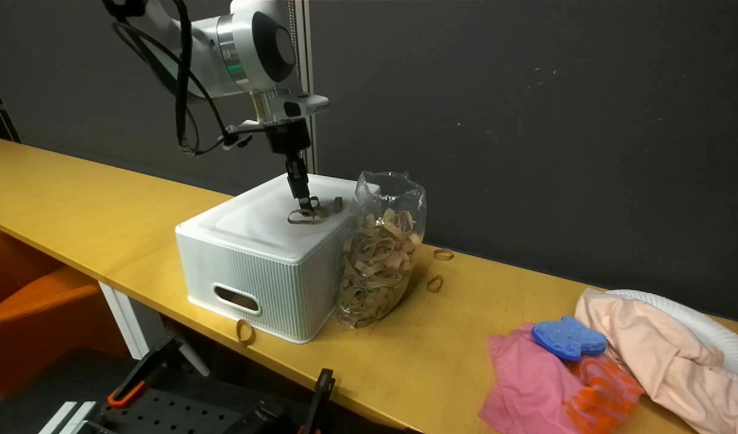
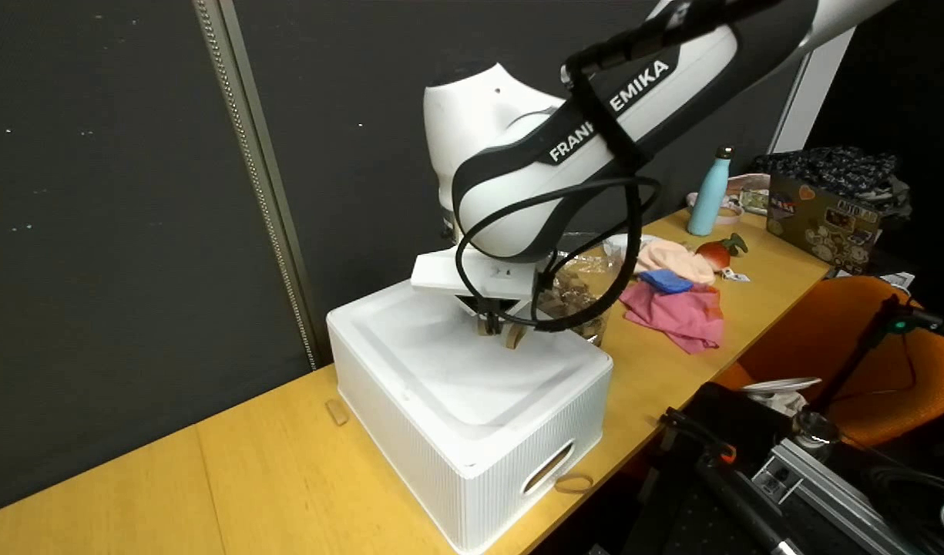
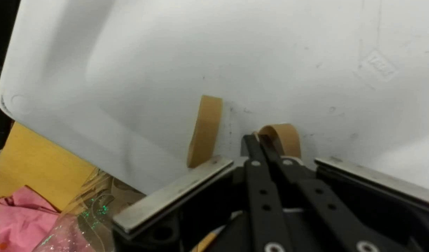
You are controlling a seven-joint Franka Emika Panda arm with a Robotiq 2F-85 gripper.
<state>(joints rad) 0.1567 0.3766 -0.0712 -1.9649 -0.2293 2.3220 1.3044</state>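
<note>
My gripper (image 3: 258,138) points down at the top of an upturned white ribbed box (image 1: 242,265), also seen in an exterior view (image 2: 410,416). Its fingers are nearly together, with a thin tan edge between the tips. They are shut on a curled tan rubber band (image 3: 290,138), which loops out to one side at the box top. A loose tan band (image 3: 205,131) lies apart from the fingers on the box. In both exterior views the gripper (image 1: 308,208) is low over the box, with tan bands (image 2: 515,336) by the fingertips.
A clear plastic bag of tan bands (image 1: 378,265) stands against the box. Loose bands lie on the yellow table (image 1: 441,343). A pink cloth (image 1: 528,383), blue sponge (image 1: 567,337), peach cloth (image 1: 658,349) and white plate (image 1: 715,337) lie farther along. A dark wall is behind.
</note>
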